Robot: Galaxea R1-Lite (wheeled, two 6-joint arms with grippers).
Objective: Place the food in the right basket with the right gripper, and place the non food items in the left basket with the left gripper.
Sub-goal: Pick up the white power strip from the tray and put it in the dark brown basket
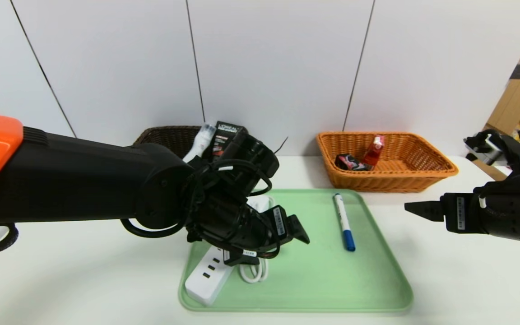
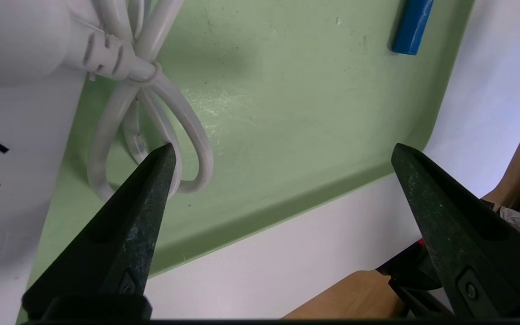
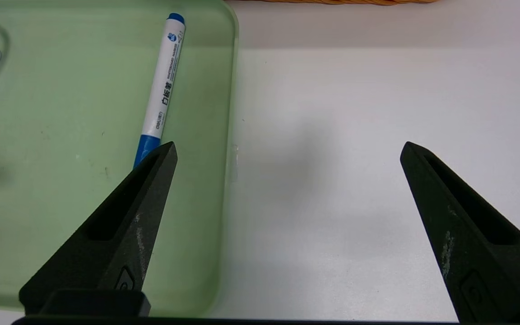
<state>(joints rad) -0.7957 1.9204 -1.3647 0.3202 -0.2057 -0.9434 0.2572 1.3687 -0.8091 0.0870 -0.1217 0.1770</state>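
The white power strip [image 1: 206, 275] with its coiled cord [image 1: 253, 272] lies at the near left of the green tray [image 1: 314, 275]. My left gripper [image 1: 299, 234] hovers open and empty just above the cord [image 2: 151, 113]; one fingertip [image 2: 163, 158] is over a cord loop. The white marker with blue cap [image 1: 344, 221] lies on the tray's right side. My right gripper [image 1: 420, 210] is open and empty over the table just right of the tray, near the marker [image 3: 163, 85]. The red carton [image 1: 374, 151] and black carton [image 1: 350, 162] lie in the orange-tan basket [image 1: 391, 183]. The L'Oreal tube [image 1: 225, 135] and white bottle [image 1: 200, 141] stand in the dark brown basket [image 1: 160, 135].
Both baskets stand along the back wall, behind the tray. My left arm hides most of the brown basket and the tray's far left part. The table's front edge runs close to the tray rim [image 2: 287, 212] in the left wrist view.
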